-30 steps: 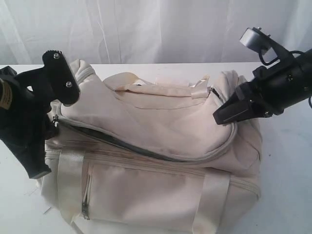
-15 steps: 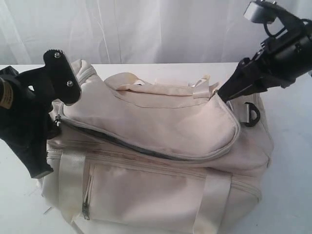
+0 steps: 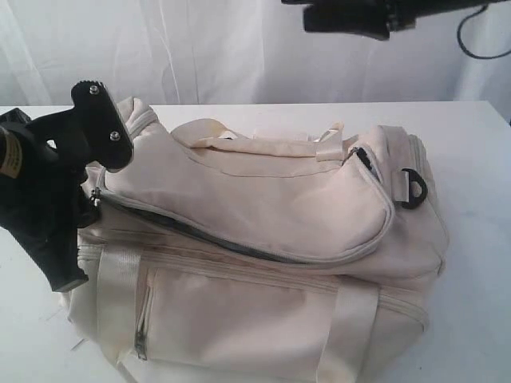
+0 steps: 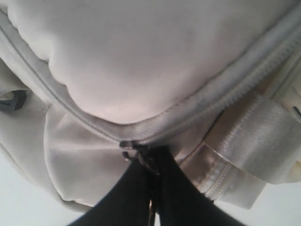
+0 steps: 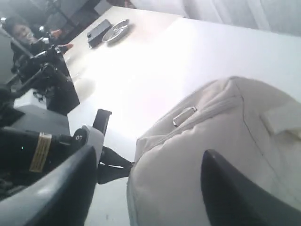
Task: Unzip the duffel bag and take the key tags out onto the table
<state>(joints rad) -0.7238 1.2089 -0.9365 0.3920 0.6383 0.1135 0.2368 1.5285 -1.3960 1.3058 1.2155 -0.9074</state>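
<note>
Left gripper (image 3: 92, 199) low at the bag's (image 3: 263, 215) end; its own black body masks the tips in the exterior view. Wrist view: fingers (image 4: 178, 197) pressed together on the zip pull (image 4: 126, 149), slider just ahead of the tips. Zip (image 3: 200, 235) runs away from them as a dark line; bag's inside hidden. Bag sits on the table (image 3: 479, 255), its near side cut off. Black D-ring (image 3: 413, 189) at the far end. Right gripper (image 3: 343, 17) high above the bag, clear of it, partly cropped. Its fingers (image 5: 61, 188) are spread wide, bag cloth beyond them. Past that, blurred dark gear.
</note>
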